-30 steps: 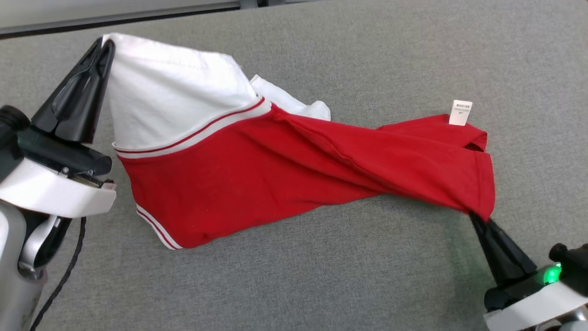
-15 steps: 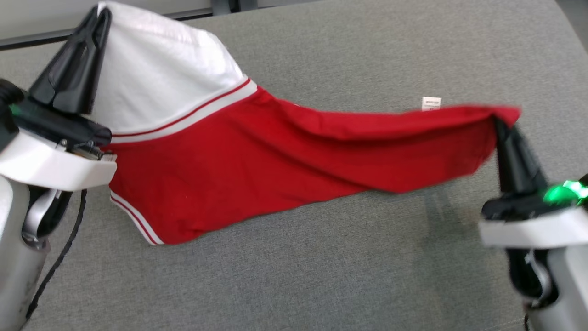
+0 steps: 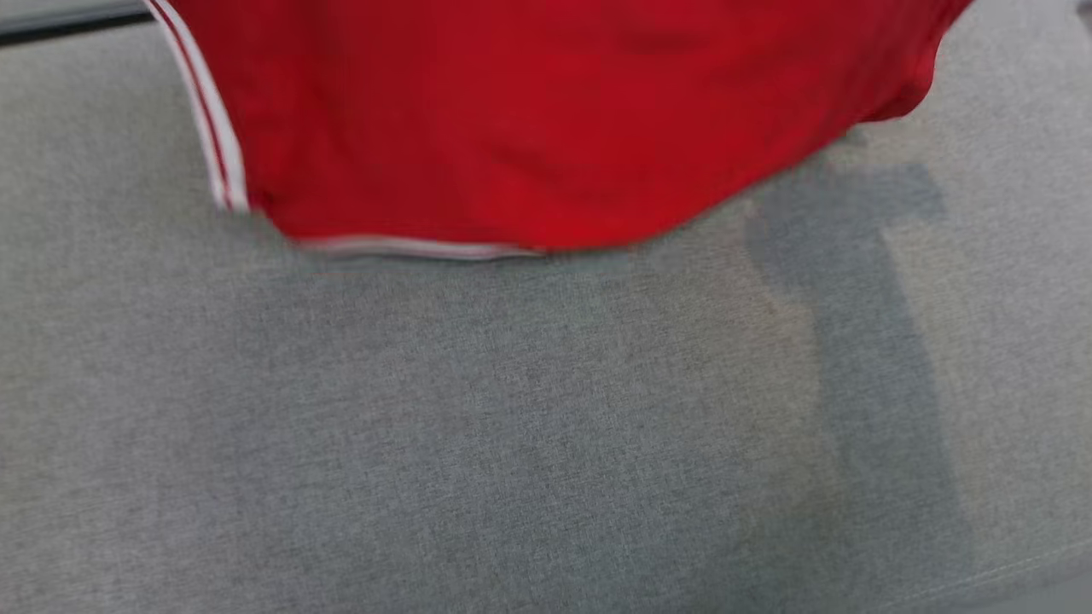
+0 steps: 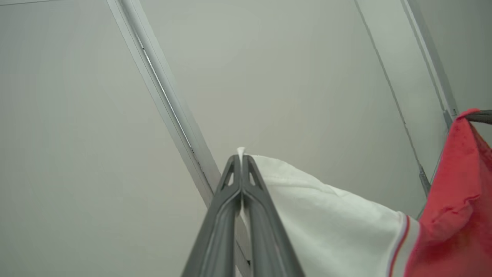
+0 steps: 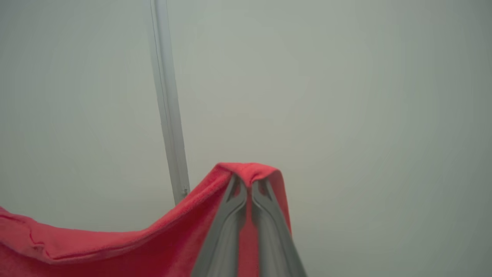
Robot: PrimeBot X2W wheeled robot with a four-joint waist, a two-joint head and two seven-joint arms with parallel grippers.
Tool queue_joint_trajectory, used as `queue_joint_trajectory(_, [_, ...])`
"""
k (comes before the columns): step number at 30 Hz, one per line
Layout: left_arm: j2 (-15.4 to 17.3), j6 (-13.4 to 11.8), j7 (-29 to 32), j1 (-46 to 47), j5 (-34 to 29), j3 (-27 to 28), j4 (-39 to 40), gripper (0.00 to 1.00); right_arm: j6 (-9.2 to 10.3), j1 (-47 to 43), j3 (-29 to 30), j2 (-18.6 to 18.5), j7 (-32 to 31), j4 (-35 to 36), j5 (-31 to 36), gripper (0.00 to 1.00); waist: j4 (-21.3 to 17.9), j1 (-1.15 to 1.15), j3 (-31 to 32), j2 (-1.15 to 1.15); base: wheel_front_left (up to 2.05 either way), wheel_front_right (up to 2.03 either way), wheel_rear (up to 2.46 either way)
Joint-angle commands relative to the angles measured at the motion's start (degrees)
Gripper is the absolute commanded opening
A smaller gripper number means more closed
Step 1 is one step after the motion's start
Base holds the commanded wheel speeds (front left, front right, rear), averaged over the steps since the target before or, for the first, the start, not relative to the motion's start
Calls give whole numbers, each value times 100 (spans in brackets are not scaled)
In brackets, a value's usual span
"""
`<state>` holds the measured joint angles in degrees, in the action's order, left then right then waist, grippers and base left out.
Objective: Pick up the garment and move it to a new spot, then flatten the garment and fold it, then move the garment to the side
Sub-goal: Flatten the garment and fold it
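You are lifting garment (image 3: 546, 128) up off grey table (image 3: 546, 443); second ago it was mostly lying there. Left gripper (image 4: 241, 157) squeezing shut on white corner, right gripper (image 5: 249, 181) squeezing shut on red corner. Garment hanging wide between them, getting ready for carrying to new spot.

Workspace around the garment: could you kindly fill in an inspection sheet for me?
Surface: grey fabric surface, with a long shadow at its right.
Job's things: garment, red with white striped trim, hanging spread between both grippers; whether its lower hem touches the surface is unclear.
Clutter: nothing seen.
Grippers: left gripper shut on a white corner; right gripper shut on a red fold.
Cables: nothing seen.
Surroundings: pale wall panels with a metal strip.
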<state>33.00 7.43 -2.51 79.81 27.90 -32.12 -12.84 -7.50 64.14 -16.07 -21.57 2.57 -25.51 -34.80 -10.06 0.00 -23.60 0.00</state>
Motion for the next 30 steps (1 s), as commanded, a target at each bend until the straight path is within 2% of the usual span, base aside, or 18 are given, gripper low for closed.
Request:
queue_joint_trajectory(1, [-9, -8, -170, 552, -229, -82, -366, 0, 2, 461, -62, 58, 64, -295, 93, 0, -35, 0, -454, 0, 0, 0, 0])
queue_joint_trajectory(6, [-224, -66, -1004, 2251, -1119, -292, -1586, 0, 2, 1893, -26, 178, 738, -1196, 337, 0, 36, 0, -998, 0, 0, 0, 0])
queue_joint_trajectory(7, [-224, -66, -1004, 2251, -1119, -292, -1586, 0, 2, 1893, -26, 178, 738, -1196, 337, 0, 36, 0, -998, 0, 0, 0, 0])
queue_joint_trajectory(9, [-349, -230, -1173, 2666, -1363, -267, -1733, 0, 2, 2328, -14, 130, 979, -1426, 425, 0, 114, 0, -1204, 0, 0, 0, 0])
queue_joint_trajectory(12, [-438, -323, -1265, 3084, -1483, -80, -1518, 0, 2, 2724, -61, 8, 1167, -1523, 446, 0, 278, 0, -1509, 0, 0, 0, 0])
queue_joint_trajectory(15, [-359, -223, -1258, 2816, -1484, 176, -750, 0, 2, 2747, -116, -171, 1243, -1353, 315, 0, 434, 0, -1771, 0, 0, 0, 0])
queue_joint_trajectory(19, [-120, -119, -1261, 1593, -1364, 566, 577, 0, 2, 1927, -236, -478, 1265, -969, 173, 0, 623, 0, -1809, 0, 0, 0, 0])
queue_joint_trajectory(23, [258, -61, -1263, -725, -1120, 886, 1616, 0, 2, 497, -352, -815, 1269, -502, -54, 0, 769, 0, -1550, 0, 0, 0, 0])
queue_joint_trajectory(25, [261, -164, -1267, -2016, -959, 1174, 2000, 0, 2, -275, -374, -962, 1271, -314, -235, 0, 827, 0, -1375, 0, 0, 0, 0])
queue_joint_trajectory(28, [115, -114, -1264, -3836, -716, 1434, 2363, 0, 2, -1417, -441, -1164, 1270, -84, -572, 0, 911, 0, -1105, 0, 0, 0, 0])
queue_joint_trajectory(30, [125, -48, -1267, -4728, -552, 1370, 2525, 0, 2, -2051, -436, -1277, 1271, 92, -828, 0, 942, 0, -934, 0, 0, 0, 0])
